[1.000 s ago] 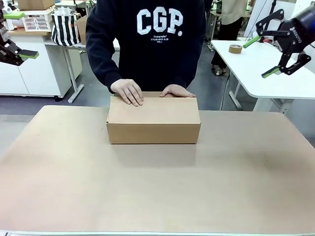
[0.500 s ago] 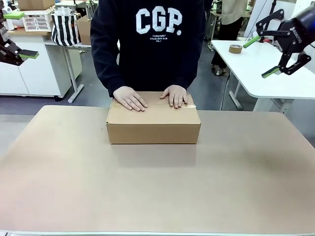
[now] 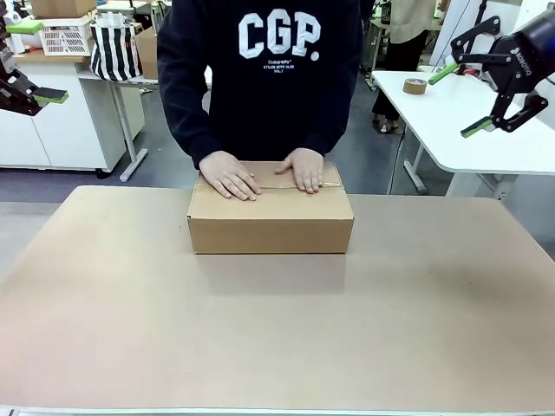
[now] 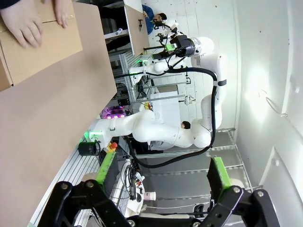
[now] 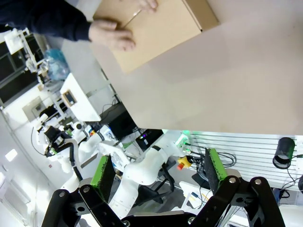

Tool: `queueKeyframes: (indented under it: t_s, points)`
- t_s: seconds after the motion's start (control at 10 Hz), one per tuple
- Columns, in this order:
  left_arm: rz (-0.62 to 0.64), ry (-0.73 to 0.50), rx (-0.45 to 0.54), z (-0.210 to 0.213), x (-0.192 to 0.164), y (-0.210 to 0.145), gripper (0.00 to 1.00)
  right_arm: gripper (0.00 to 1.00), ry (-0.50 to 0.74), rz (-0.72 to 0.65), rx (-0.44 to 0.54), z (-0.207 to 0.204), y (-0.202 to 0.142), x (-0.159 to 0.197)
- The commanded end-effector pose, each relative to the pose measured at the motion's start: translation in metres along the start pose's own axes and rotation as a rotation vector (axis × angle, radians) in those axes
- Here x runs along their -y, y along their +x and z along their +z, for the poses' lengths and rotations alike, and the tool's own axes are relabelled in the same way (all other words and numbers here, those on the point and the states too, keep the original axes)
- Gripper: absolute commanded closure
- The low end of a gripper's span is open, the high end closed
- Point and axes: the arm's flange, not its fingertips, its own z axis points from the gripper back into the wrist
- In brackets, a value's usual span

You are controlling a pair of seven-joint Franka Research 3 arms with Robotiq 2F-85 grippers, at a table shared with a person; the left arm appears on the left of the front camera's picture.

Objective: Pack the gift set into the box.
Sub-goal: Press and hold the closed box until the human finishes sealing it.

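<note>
The box (image 3: 270, 221) sits shut on the table (image 3: 277, 347), toward 12 o'clock from the table's middle, with its long axis running 9 to 3 o'clock across the front view. The person presses its top flaps down with one hand (image 3: 228, 173) and the other hand (image 3: 303, 168), both near the far edge.

The left gripper (image 3: 36, 61) hangs off the table's 9 o'clock side, fingers spread and holding nothing; the box lies toward 4 o'clock from it. The right gripper (image 3: 458, 102) hangs off the 3 o'clock side, likewise spread and empty, with the box toward 8 o'clock.

Both are well apart from the box. The right one looks somewhat nearer, though depth is hard to judge. Either would meet a short end of the box first.
</note>
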Motion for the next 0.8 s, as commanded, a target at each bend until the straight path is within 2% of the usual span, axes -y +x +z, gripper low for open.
queueKeyframes:
  t_s: [0.0,0.7]
  points:
    - [-0.005,0.003,-0.002,-0.0004,0.0003,-0.002,0.0,0.0,-0.013,0.0,-0.001,0.0025,0.0,-0.0006]
    - [-0.005,0.003,-0.002,-0.0004,0.0003,-0.002,0.0,0.0,-0.013,0.0,-0.001,0.0025,0.0,-0.0006]
